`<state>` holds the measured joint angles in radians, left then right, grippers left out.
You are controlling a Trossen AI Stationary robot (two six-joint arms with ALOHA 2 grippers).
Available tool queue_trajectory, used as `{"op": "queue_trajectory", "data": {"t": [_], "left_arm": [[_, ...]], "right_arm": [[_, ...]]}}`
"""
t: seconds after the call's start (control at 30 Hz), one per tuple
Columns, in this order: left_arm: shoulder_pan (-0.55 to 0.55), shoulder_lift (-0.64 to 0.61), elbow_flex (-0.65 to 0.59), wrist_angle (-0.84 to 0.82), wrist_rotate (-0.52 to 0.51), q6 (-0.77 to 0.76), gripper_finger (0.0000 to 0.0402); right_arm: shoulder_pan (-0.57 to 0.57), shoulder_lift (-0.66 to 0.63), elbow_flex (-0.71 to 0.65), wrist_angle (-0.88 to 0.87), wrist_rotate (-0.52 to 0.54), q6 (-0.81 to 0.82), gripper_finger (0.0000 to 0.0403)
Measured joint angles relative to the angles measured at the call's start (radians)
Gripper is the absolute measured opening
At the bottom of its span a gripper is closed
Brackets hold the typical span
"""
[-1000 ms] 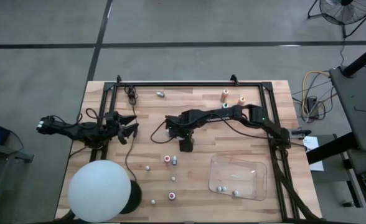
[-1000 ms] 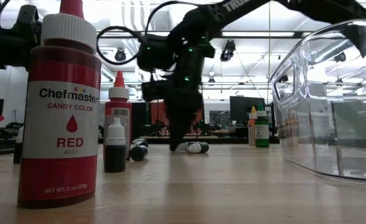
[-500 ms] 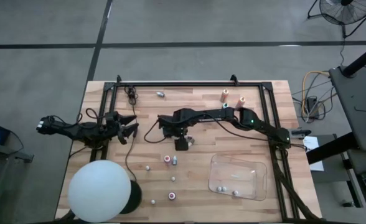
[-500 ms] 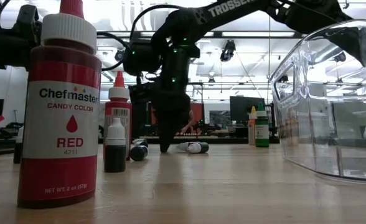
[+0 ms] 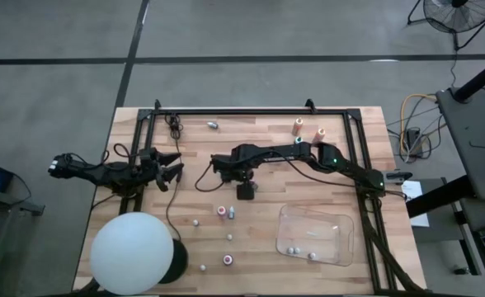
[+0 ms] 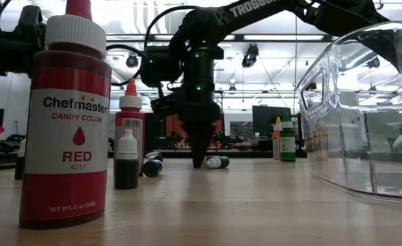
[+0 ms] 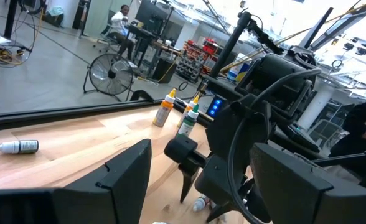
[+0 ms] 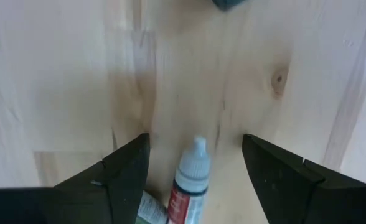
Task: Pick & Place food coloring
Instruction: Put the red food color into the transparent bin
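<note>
Near the tabletop's middle, the right gripper (image 8: pixel 192 171) hangs spread wide, fingers straddling a lying food coloring bottle (image 8: pixel 189 183), unclenched.

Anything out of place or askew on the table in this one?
Some food coloring bottles lie on their sides: one between the open right gripper's fingers on the wood, and another alone near the table's far edge. The big white ball at the near left corner looks unrelated. No spills visible.

Place: a robotics lab or workshop hall
Floor: bare grey concrete (image 5: pixel 61 49)
Work surface: wooden table (image 5: pixel 259 247) in a black frame
Background: pedestal fan (image 7: pixel 108 74), equipment racks, desks, a seated person (image 7: pixel 122 18)
Ceiling: open, strip lights
</note>
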<state>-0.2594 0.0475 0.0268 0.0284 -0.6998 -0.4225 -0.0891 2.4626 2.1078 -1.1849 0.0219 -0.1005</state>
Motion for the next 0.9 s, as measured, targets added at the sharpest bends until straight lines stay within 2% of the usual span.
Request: {"op": "queue_trajectory", "data": {"t": [0.37,0.9], "left_arm": [[0.000,0.000,0.000,0.000,0.000,0.000,0.0245],[0.000,0.000,0.000,0.000,0.000,0.000,0.0245]], "right_arm": [[-0.002,0.000,-0.002,-0.024,0.004,0.001,0.0236],[-0.005,0.000,-0.007,-0.043,0.003,-0.005,0.0126]]}}
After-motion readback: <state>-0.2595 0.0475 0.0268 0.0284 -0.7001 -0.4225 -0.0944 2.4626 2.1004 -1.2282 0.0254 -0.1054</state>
